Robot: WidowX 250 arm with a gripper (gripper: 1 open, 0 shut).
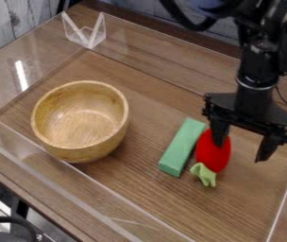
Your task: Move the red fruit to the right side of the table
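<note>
The red fruit [211,150], a small matte oval with a light-green leafy stem [204,174], lies on the wooden table [121,180] toward the right front. My gripper [248,145] hangs pointing down right over it, open, its left finger [221,145] in front of the fruit's upper part and its right finger [275,144] well to the right of it. Nothing is held between the fingers. Whether a finger touches the fruit I cannot tell.
A long green block [181,146] lies just left of the fruit, almost touching it. A wooden bowl [79,119] sits at the left. A clear acrylic wall [282,213] rings the table, close on the right. A clear stand [83,30] is at the back left.
</note>
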